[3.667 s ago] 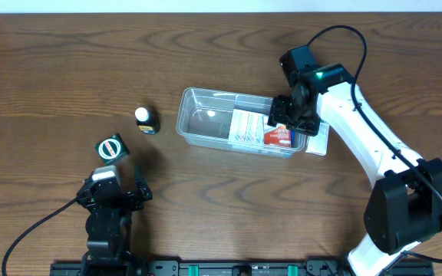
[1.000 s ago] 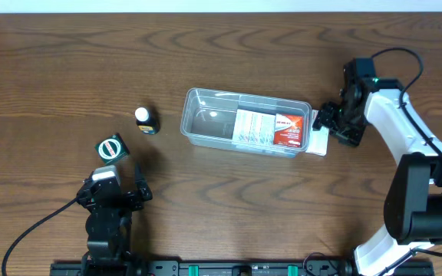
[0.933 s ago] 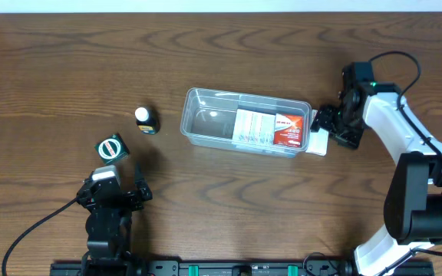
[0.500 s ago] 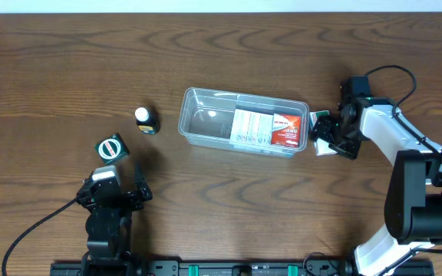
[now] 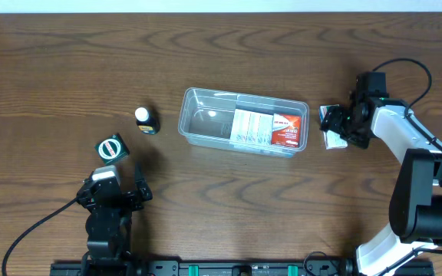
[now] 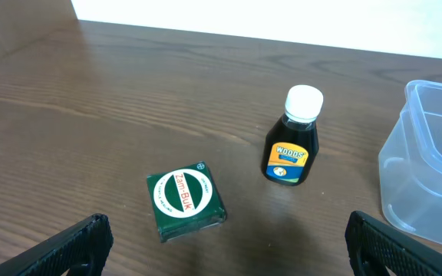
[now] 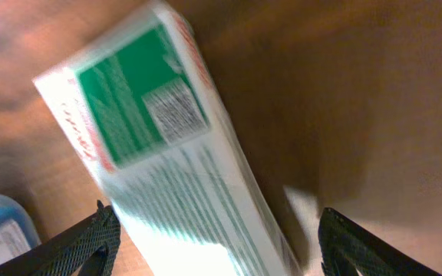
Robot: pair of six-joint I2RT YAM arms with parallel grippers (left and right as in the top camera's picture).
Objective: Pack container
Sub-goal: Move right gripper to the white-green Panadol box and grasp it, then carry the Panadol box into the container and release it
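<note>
The container [image 5: 206, 123], a clear shallow tub, sits mid-table and holds a white box [image 5: 252, 127] and a red box [image 5: 286, 130]. Its corner also shows in the left wrist view [image 6: 428, 176]. My right gripper [image 5: 342, 126] is open just right of the tub. Its jaws straddle a white-and-green box [image 5: 331, 139] lying on the wood, which fills the right wrist view [image 7: 152, 130] between the fingers [image 7: 213, 245]. My left gripper [image 5: 113, 195] is open and empty at the front left, fingers [image 6: 225, 245] wide apart.
A small dark bottle with a white cap [image 5: 146, 119] [image 6: 291, 146] stands left of the tub. A green square tin [image 5: 111, 147] [image 6: 185, 201] lies in front of it, just ahead of the left gripper.
My right gripper left the red box in the tub, drew back right and came down over the white-and-green box. That box has shifted right, away from the tub. The left arm has not moved.
</note>
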